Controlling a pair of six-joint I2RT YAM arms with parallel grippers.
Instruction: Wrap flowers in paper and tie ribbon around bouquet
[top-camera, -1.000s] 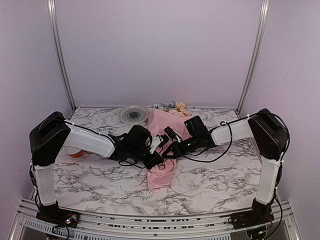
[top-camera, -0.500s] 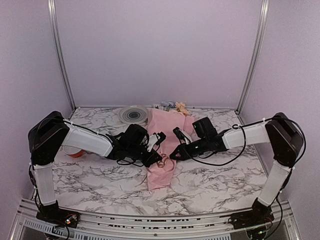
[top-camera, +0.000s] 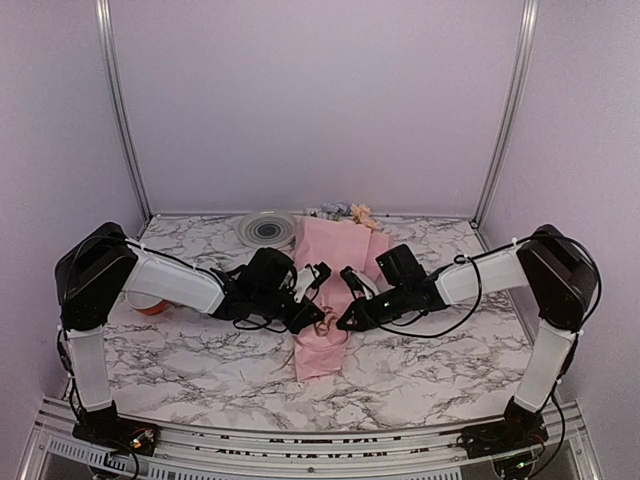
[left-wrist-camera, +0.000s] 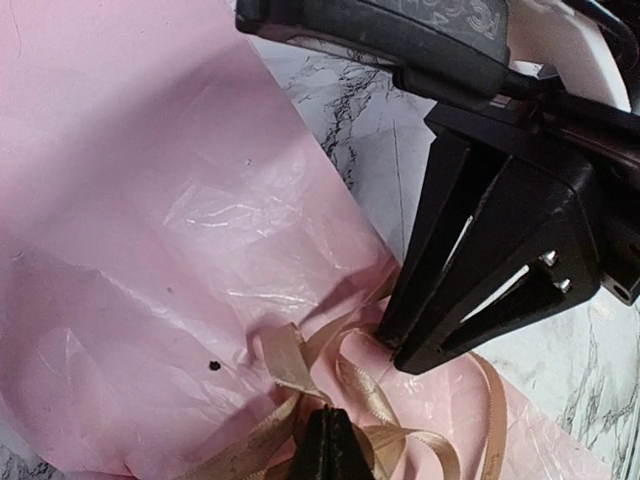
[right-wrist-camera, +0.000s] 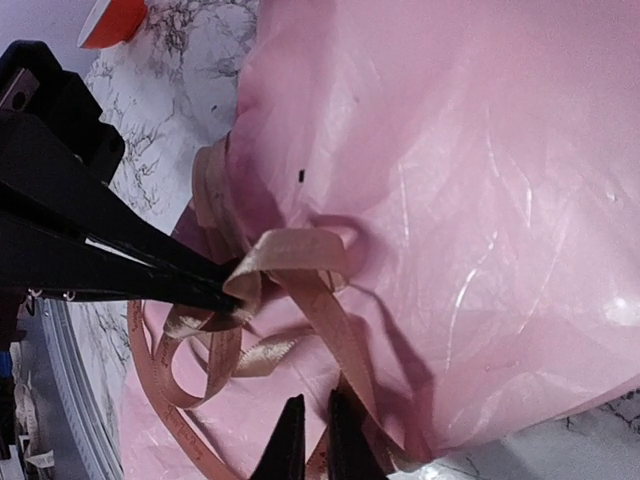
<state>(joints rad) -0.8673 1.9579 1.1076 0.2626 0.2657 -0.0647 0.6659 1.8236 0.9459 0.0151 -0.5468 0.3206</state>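
The bouquet lies mid-table on the marble, narrow end toward me, with the flowers poking out at the far end. The ribbon sits in loose tan loops on the pink paper near the narrow end. My left gripper has its jaws pressed together, pinching a loop of ribbon. My right gripper is just beside it, jaws almost closed with a thin slit between. I can't tell whether it has caught a strand.
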